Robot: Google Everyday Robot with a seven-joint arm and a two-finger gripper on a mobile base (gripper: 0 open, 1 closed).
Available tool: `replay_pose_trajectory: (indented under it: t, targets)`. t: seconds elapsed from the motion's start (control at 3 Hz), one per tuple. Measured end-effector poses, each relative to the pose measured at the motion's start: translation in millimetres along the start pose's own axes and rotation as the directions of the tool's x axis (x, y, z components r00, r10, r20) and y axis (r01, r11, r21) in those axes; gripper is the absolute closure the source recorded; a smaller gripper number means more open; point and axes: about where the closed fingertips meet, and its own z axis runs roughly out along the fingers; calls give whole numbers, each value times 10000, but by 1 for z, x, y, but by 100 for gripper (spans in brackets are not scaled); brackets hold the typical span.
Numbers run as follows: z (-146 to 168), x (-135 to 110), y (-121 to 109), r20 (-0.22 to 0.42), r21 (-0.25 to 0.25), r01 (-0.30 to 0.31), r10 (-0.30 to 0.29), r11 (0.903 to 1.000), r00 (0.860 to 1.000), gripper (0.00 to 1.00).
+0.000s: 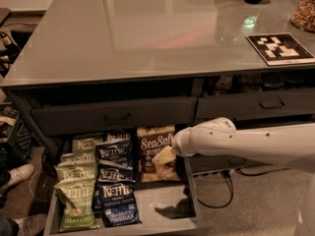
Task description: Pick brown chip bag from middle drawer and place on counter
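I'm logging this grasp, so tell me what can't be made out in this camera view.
- The pincer over the brown chip bag in the middle drawer: contact cannot be judged from this angle.
- Bag's lower right: covered by the pincer.
- Top-right container: cut by the edge.

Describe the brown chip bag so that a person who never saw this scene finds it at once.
Below the large glossy grey counter, a wide dark-grey drawer stands pulled open. The dark brown crinkly bag lies at its back right, beneath the white arm's gripper. It says "Sea Salt"; its neighbours are blue Kettle bags and green Kettle bags.
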Motion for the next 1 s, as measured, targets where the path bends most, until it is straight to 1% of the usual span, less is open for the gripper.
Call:
replay_pose_trajectory:
  t: [0.33,0.67,1.0]
  targets:
    - [24,0,-3,211,-169,-280,283,9995,9994,0]
    - [46,0,1,233,-441,-448,458,9980,9987,0]
    - [61,-1,-4,252,-474,-541,553,9974,9982,0]
